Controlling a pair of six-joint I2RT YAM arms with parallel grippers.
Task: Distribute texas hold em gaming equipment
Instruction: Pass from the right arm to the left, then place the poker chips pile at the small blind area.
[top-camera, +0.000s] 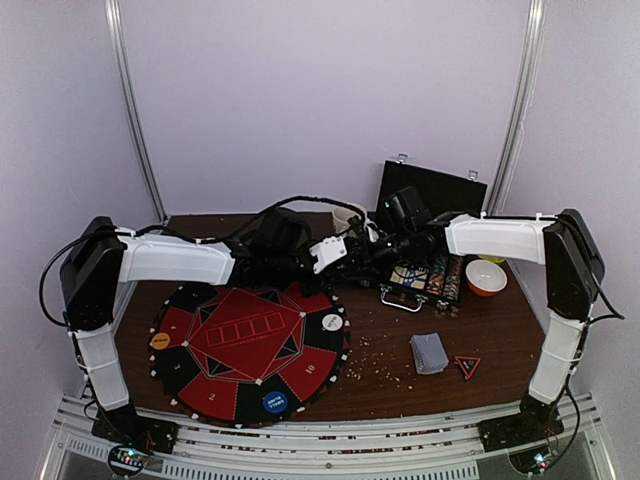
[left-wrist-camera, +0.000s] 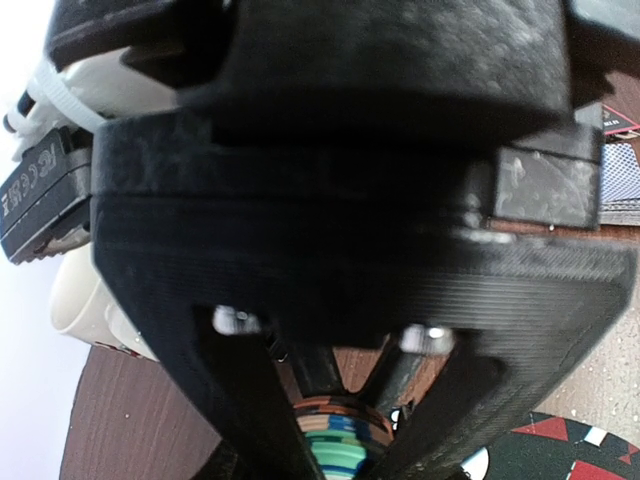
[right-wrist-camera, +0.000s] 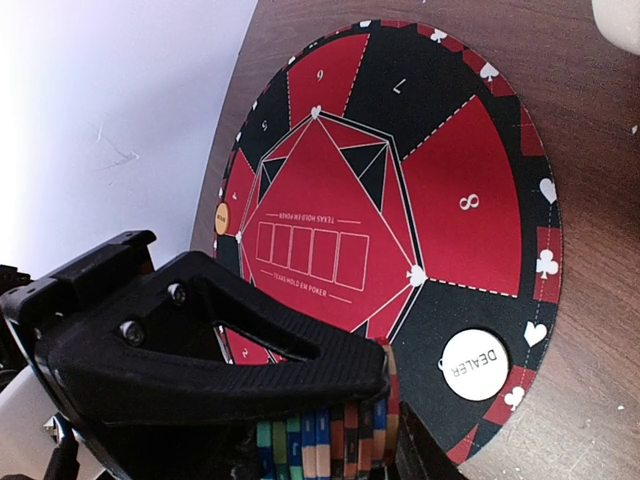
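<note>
Well, starting far to the left of both hands, the orange disc sits on the rim of the mat, its lettering too small for me to read. In the right wrist view the mat reads "TEXAS HOLD EM POKER" around five card boxes, with 6, 7 and 8 on the wedges. The top view shows 2 and 10.

The blue disc lies at the mat's near edge, close to the table's front, and I cannot read its white print. The white disc, marked "DEALER", lies just nearer me than the left gripper.

That hand meets the right gripper tip to tip in front of the cream mug. The right one is clamped on a stack of poker chips with striped edges. The left fingers flank such a stack, but I cannot tell whether they are pressing it.

Right of the hands the case stands open with its lid up, and the orange bowl is just past it.

Nearer me than the right gripper lie the card deck and a red triangle. Between the mat's edge and the deck runs a bare, crumb-speckled strip of wood.
</note>
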